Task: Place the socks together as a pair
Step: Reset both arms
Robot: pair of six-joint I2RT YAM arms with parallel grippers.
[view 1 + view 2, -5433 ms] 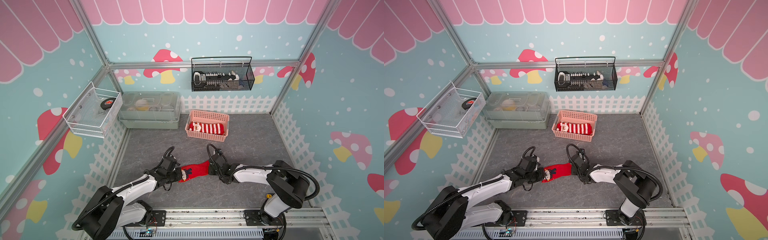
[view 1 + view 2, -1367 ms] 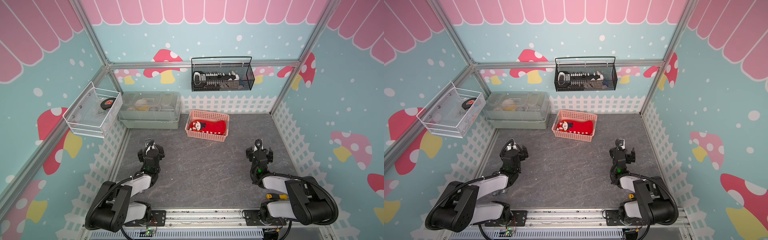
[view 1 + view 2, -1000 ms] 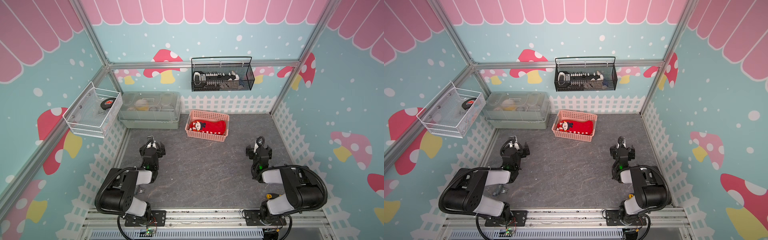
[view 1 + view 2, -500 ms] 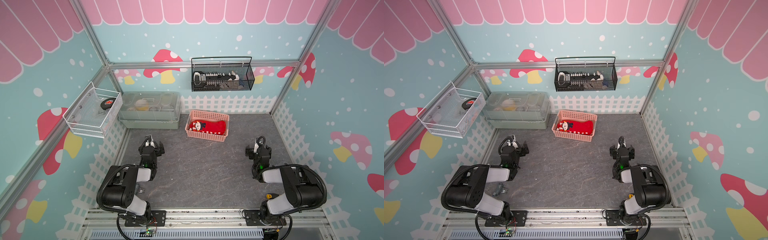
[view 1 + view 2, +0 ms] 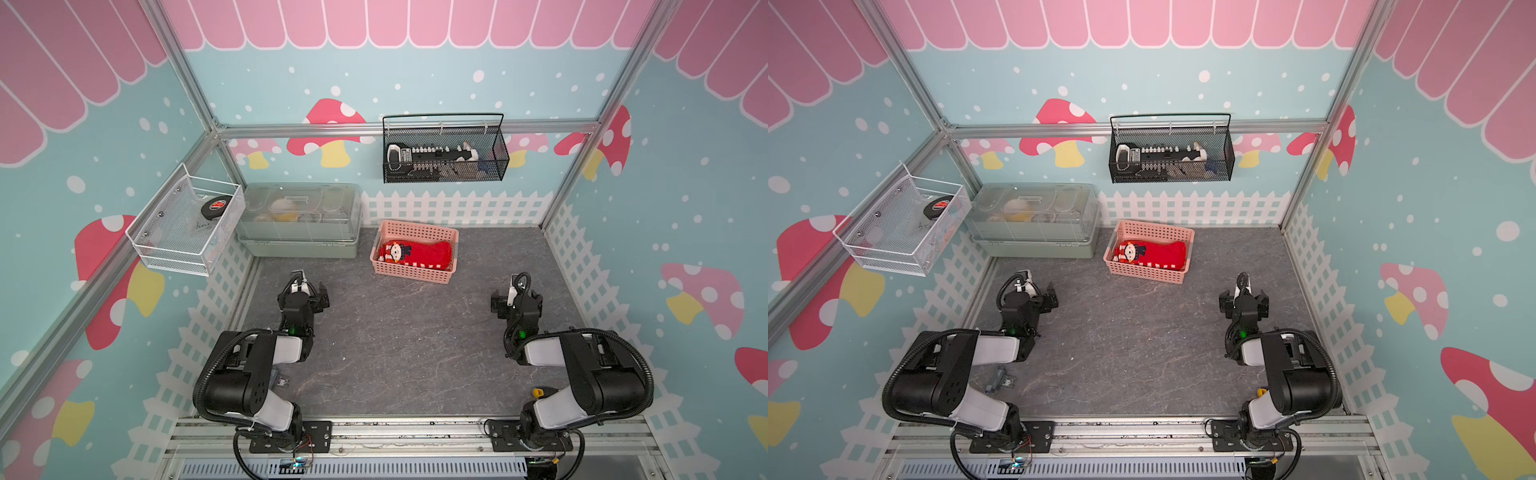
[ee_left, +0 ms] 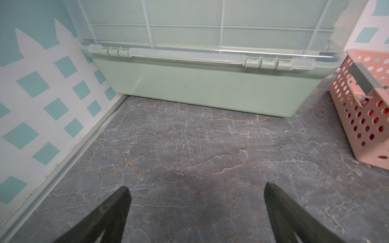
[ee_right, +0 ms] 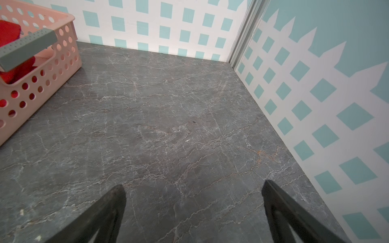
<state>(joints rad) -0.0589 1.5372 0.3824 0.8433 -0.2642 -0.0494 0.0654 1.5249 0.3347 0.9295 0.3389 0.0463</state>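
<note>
A grey marbled tabletop (image 5: 407,340) is seen, walled on 3 sides. A pale green lidded box (image 5: 297,245) is set against the back wall, and a pink perforated basket (image 5: 411,272) is stood just beside it. The red socks (image 5: 424,252) are laid inside that basket, with a face pattern shown at the end nearer the box and stripes along the near edge. The left gripper (image 6: 195,187) and the right gripper (image 7: 193,185) are held low over bare tabletop, well apart, each with jaws spread wide and nothing held.
</note>
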